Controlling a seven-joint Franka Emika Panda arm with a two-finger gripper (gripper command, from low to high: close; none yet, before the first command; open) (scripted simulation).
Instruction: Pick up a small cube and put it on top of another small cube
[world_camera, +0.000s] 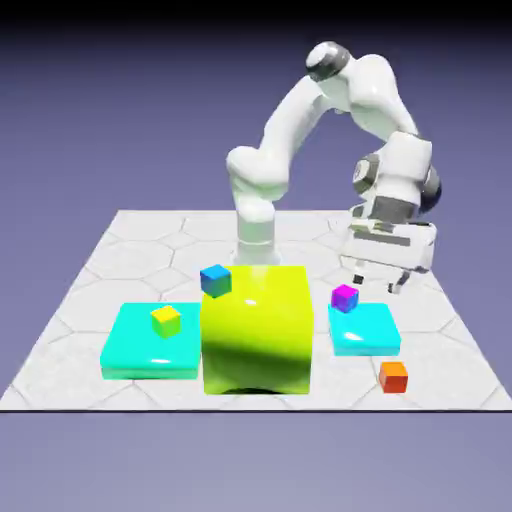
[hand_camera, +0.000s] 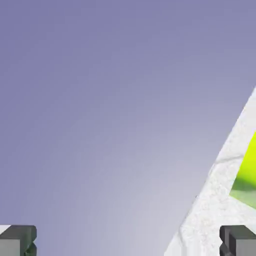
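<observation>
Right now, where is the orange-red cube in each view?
Exterior view: the orange-red cube sits on the table near its front edge, toward the exterior view's right, just in front of the smaller cyan slab.
Hand view: it is not in the picture.
Shared landmark: the big yellow-green block, at the hand view's right edge.

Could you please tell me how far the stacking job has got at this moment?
Nothing looks done yet: the tiny orange-red cube sits alone on the white hex-tiled table. In hand: nothing; the white arm's two-finger gripper hangs open and empty above the table, behind the small magenta cube on the cyan slab. Left: reach, grasp, lift and stack.
</observation>
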